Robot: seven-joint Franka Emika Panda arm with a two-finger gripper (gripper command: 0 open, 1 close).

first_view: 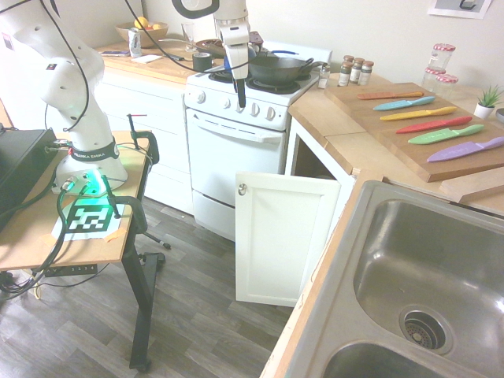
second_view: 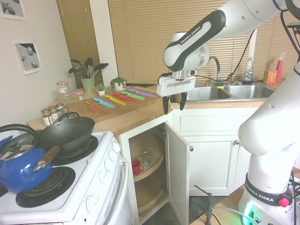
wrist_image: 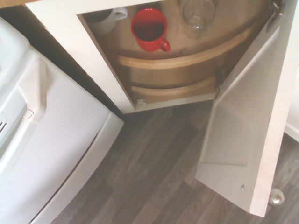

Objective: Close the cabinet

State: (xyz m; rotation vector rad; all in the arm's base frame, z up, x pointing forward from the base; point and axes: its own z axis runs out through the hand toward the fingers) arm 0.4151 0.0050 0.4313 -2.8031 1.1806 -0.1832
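Observation:
The cabinet's white door point(first_view: 283, 236) stands swung wide open into the room, with its small silver knob point(first_view: 242, 189) at the upper corner. The door point(second_view: 178, 173) also shows edge-on, and the wrist view looks down on the door point(wrist_image: 243, 140) and the knob point(wrist_image: 276, 197). My gripper point(second_view: 174, 104) hangs open and empty above the opening, well higher than the door's top edge. From the other side, the gripper point(first_view: 240, 98) appears in front of the stove's control panel. Curved wooden shelves inside hold a red mug point(wrist_image: 149, 28) and a glass point(wrist_image: 198, 11).
The white oven point(first_view: 236, 150) stands right beside the cabinet, with a black wok point(first_view: 276, 67) and a blue kettle point(second_view: 18, 166) on top. Coloured knives lie on a cutting board point(first_view: 370, 118). A steel sink point(first_view: 378, 228) fills the near counter. Dark wood floor point(wrist_image: 154, 154) lies before the door.

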